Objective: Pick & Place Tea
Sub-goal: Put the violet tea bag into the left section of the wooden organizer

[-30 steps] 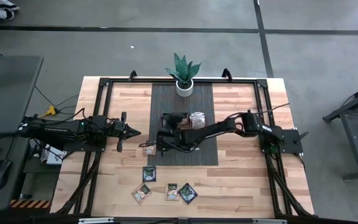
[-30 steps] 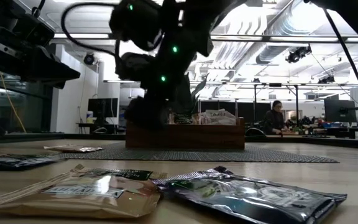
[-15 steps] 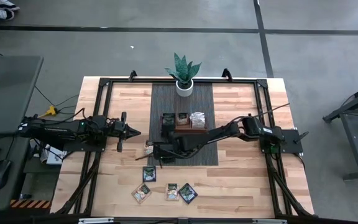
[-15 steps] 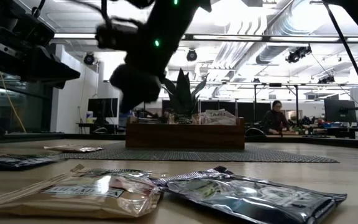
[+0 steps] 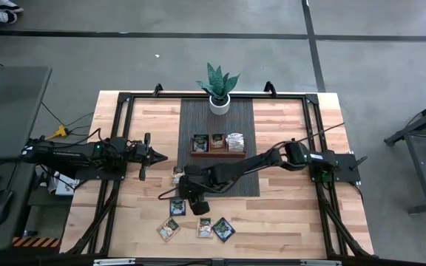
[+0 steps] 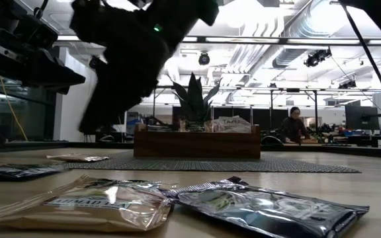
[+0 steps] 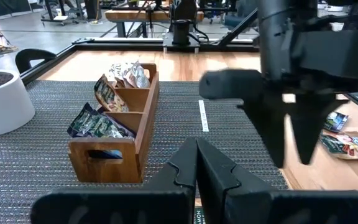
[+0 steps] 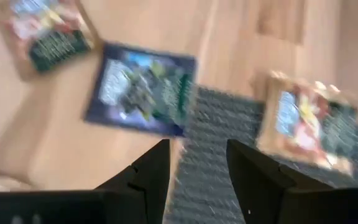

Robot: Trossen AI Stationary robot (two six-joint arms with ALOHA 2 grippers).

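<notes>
Dark right gripper (image 5: 195,201): fingers apart, empty, above the dark packet (image 5: 177,206) near the mat's (image 5: 246,185) front-left corner.
Left gripper (image 5: 156,157): closed (idle, table's left edge).

Both arms were dark, jointed and slender, with thin black cables trailing along them. The right hand (image 8: 194,180) had two black, angular fingers (image 8: 253,177)

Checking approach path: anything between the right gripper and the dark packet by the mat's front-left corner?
Nothing visible. The right gripper, open and empty, hangs beside the dark packet; other packets and the mat surround it.
</notes>
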